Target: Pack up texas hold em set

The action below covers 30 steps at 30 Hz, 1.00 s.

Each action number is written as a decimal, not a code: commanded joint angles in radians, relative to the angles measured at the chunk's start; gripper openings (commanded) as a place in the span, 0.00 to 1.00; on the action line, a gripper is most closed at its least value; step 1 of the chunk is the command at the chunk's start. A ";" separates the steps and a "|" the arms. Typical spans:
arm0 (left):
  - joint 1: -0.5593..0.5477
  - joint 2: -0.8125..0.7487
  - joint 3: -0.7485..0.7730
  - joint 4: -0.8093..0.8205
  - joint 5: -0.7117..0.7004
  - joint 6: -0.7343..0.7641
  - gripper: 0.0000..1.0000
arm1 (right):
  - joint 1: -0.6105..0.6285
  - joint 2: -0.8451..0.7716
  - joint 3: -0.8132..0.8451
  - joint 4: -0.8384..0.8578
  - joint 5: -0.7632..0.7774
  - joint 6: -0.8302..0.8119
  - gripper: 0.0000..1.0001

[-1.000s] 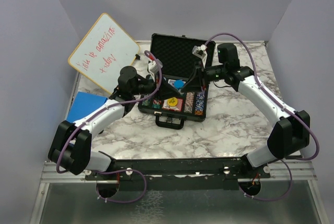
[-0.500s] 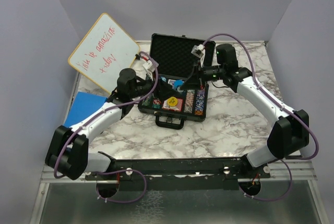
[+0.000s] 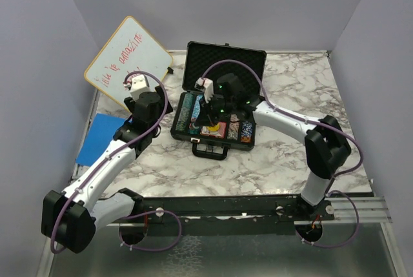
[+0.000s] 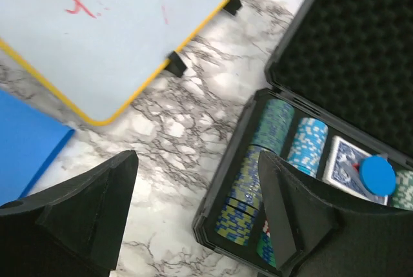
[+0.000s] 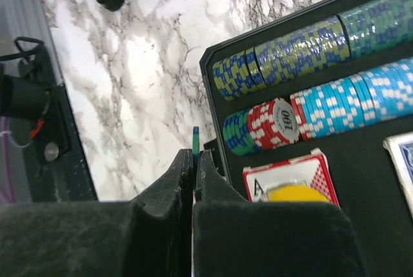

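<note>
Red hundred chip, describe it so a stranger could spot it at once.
Start at the open black briefcase in the middle of the marble table. In its second chip row in from the side wall, a short red stack sits between green chips and light-blue chips. Its end chip alone shows its face, printed 100.

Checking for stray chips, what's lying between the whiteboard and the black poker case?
Only bare marble table shows between the whiteboard and the case, clearest in the left wrist view.
</note>
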 commanded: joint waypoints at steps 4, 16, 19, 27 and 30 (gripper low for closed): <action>0.000 -0.058 -0.008 -0.052 -0.184 -0.031 0.82 | 0.078 0.127 0.096 0.031 0.126 -0.043 0.00; 0.001 -0.033 -0.008 -0.046 -0.157 -0.003 0.84 | 0.118 0.201 0.165 -0.062 0.213 -0.119 0.00; 0.001 -0.029 -0.008 -0.043 -0.156 0.006 0.85 | 0.118 0.211 0.177 -0.091 0.174 -0.137 0.01; 0.004 -0.022 -0.011 -0.037 -0.149 0.013 0.86 | 0.120 0.232 0.188 -0.155 0.129 -0.158 0.01; 0.006 -0.022 -0.014 -0.037 -0.144 0.008 0.86 | 0.120 0.242 0.202 -0.179 0.142 -0.167 0.01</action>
